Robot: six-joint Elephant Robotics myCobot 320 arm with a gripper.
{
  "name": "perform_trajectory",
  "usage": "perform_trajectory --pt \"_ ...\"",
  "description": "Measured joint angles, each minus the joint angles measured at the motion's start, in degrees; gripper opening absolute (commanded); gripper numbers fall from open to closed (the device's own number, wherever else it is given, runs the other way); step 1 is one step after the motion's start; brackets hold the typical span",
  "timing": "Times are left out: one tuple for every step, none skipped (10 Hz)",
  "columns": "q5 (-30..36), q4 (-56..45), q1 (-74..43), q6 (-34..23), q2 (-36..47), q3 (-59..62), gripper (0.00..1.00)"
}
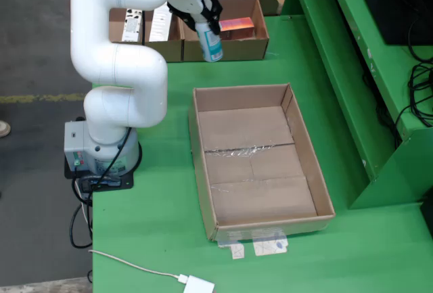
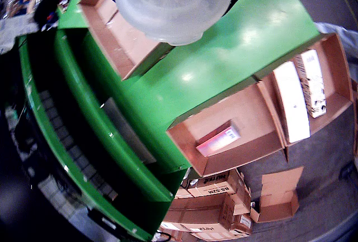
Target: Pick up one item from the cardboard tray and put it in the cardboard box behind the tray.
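At the back of the green bench [image 1: 169, 212], over the front edge of the cardboard box [image 1: 233, 41], my claw [image 1: 203, 22] is pinching a white bottle [image 1: 210, 41] with a blue-green band low on its body. The bottle hangs upright, clear of the box floor. In the view from my wrist its pale round end [image 2: 173, 1] fills the top of the picture, and my fingers are hidden behind it.

Below and just beside it, inside the same box, lies a flat pink-red packet [image 1: 237, 25]. Next to this box, on its left in the fixed view, is one more open box [image 1: 145, 26] holding two white packages. Nearer the front of the bench sits the big shallow cardboard tray [image 1: 203, 114], where I see nothing left to pick, only tape across its floor.

I judge the carry is nearly done and the drop is in hand. The next move calls for shifting a little further over the box, away from its front wall and the packet, lowering, then letting go.
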Motion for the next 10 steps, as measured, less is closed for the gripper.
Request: perform_trajectory --pt "-1.8 0.0 -0.4 -2.8 -3.3 3.0 0.0" --pt "-2.0 2.4 -0.4 -5.2 -5.6 5.5 0.0" --pt "-11.1 14.2 0.8 -17.0 -17.5 17.3 0.0" --pt "-11.1 17.3 0.8 -20.1 -20.8 20.5 0.0" --pt "-9.8 19.7 0.7 -22.5 -23.1 22.8 0.0" --pt "-8.1 22.0 2.0 -22.8 -25.5 25.1 0.0" --pt "-7.4 25.2 3.6 -20.7 -28.8 28.3 0.0" --pt "-7.4 27.6 3.7 -21.7 -31.5 30.8 0.0" --pt "-7.4 30.0 3.9 -21.0 -34.1 33.0 0.0" --pt "-7.4 33.1 4.0 -21.4 -37.3 36.3 0.0"
